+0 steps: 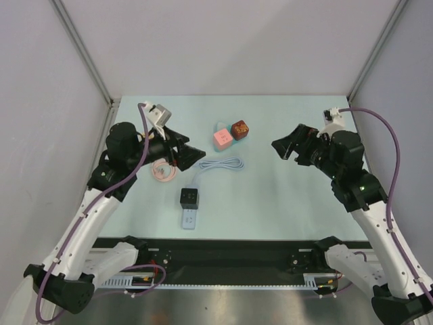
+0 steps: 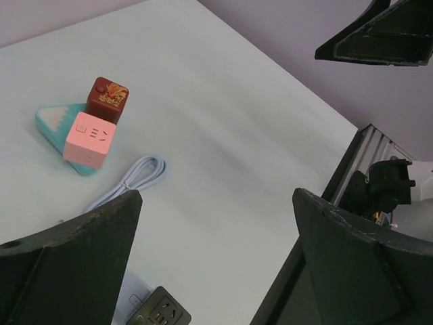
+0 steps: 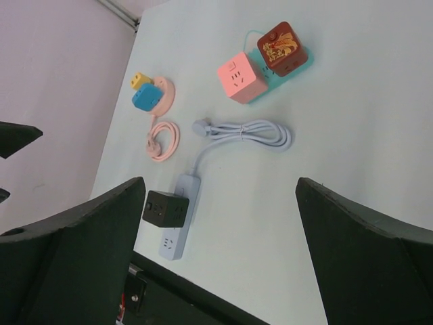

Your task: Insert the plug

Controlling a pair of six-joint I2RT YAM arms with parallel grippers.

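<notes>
left gripper (image 1: 193,151) apart | right gripper (image 1: 277,148) apart | glossy pink cube socket (image 1: 222,139) | flat pale-blue power strip (image 1: 189,219)

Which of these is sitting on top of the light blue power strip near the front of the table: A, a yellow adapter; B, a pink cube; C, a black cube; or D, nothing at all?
C: in the right wrist view the black cube sits on the light blue power strip, while the pink cube and the yellow adapter lie elsewhere on the table.
</notes>
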